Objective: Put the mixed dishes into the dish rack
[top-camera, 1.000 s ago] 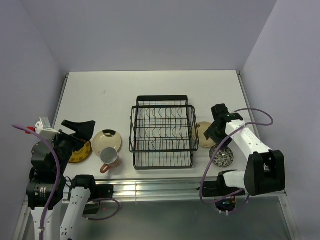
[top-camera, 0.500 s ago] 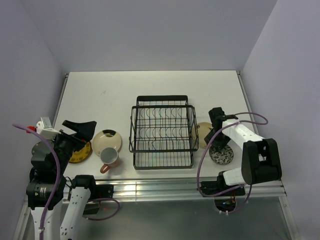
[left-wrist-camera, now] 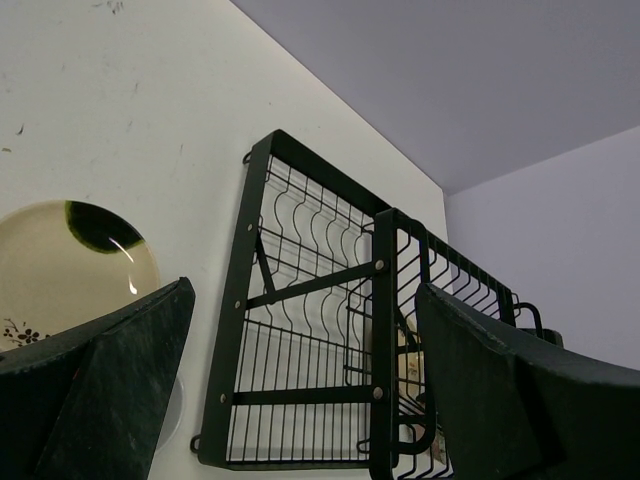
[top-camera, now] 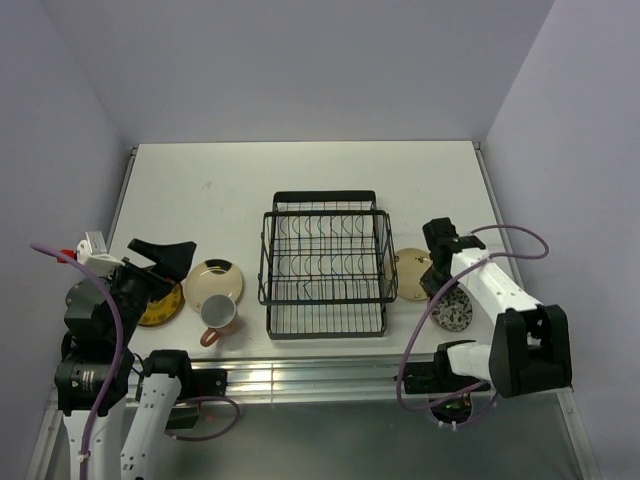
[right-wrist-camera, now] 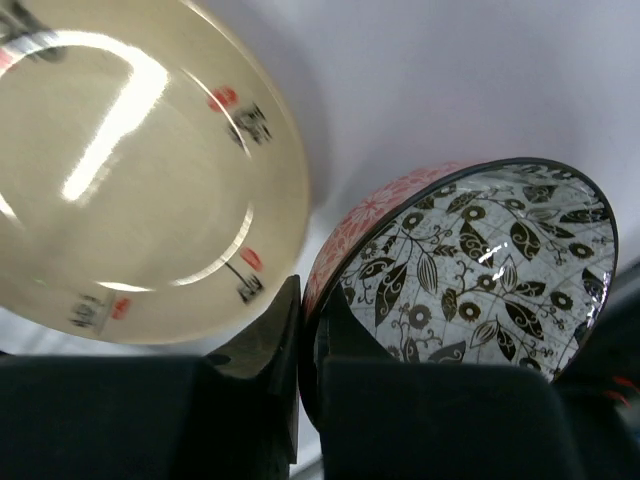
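- Dish rack (top-camera: 325, 262): black wire, standing in the middle of the table (top-camera: 200, 180), dishes lying to either side of it.
- Left of it, from above: first cream plate (top-camera: 213, 283), mug (top-camera: 218, 313) mouth-up at that plate's near edge, yellow plate (top-camera: 160, 305) further left and partly hidden under the left arm (top-camera: 95, 320).
- Right of it, from above: second cream plate (top-camera: 408, 270) just beside the rack wall, bowl (top-camera: 455, 316) near it toward the front edge, half covered by the right arm (top-camera: 490, 285).
- Right jaws: nearly closed, clamped on the bowl's wall. Shown only by the right wrist view, with one finger (right-wrist-camera: 265, 335) against the pink flowered outside and the other over the black-and-white leaf pattern inside. Cannot tell whether the bowl touches the table.
- Same wrist view: bowl (right-wrist-camera: 470, 270) close beside the second cream plate (right-wrist-camera: 130, 170), with red and black marks near that plate's rim that are too small to make out from above.
- Left jaws: spread wide, holding nothing, hovering over the yellow plate in the overhead view.
- From the left wrist: fingers (left-wrist-camera: 100, 390) framing the rack (left-wrist-camera: 310, 330), with part of the first cream plate (left-wrist-camera: 70, 260) and a dark green patch on it at the left. Yellow plate outside that view, mug only partly in it.
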Controlling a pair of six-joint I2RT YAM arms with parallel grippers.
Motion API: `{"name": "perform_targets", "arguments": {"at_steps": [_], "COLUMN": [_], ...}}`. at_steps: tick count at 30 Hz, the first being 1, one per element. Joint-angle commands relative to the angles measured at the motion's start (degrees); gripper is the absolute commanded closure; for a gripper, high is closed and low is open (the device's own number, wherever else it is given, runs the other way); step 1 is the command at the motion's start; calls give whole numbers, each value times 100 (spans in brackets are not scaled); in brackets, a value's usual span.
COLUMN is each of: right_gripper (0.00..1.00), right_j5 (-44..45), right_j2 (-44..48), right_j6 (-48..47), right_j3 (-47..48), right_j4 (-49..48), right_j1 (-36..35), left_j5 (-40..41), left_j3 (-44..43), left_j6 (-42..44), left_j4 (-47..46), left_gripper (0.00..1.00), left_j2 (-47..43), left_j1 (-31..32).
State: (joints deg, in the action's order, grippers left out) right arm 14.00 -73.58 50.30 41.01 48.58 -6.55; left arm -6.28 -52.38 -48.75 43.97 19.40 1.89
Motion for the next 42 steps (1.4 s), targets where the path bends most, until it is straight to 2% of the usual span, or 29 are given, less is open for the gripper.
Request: {"name": "perform_targets", "arguments": {"at_steps": [1, 9, 13, 18, 22, 28, 29, 33, 42], "right_gripper": [100, 100, 100, 100, 100, 100, 100, 100, 100], "right_j5": [226, 244, -20, -336, -1046, -2786, -3285, -4069, -5125], "right_j2": [230, 871, 1205, 1118, 662, 179, 73, -463, -1562], "right_j6": [24, -310, -924, -1470, -1840, -1928, -1928, -1823, -1384], "right_j3": [-85, 503, 1231, 2137, 2954, 3044, 3061, 3228, 3536], "right_j4": [-191, 249, 249, 187, 47, -1226, -1593, -2456, -4346], "right_j1": [31, 22, 31, 31, 57, 224, 241, 320, 575], "left_j5": [-127, -242, -365, -417, -558, -716, -760, -980, -1427], "left_j3": [26, 228, 342, 500, 580, 606, 632, 747, 1186], "left_j6": [85, 41, 15, -29, -29, 103, 103, 103, 147], "left_j4": [-266, -424, -555, -678, -784, -872, -890, -1074, -1873], "left_gripper": [1, 1, 1, 1, 1, 1, 2, 4, 9], "left_j2": [90, 143, 222, 249, 310, 407, 407, 433, 723], "left_j1": [-22, -22, -22, -22, -22, -22, -22, -22, -22]}}
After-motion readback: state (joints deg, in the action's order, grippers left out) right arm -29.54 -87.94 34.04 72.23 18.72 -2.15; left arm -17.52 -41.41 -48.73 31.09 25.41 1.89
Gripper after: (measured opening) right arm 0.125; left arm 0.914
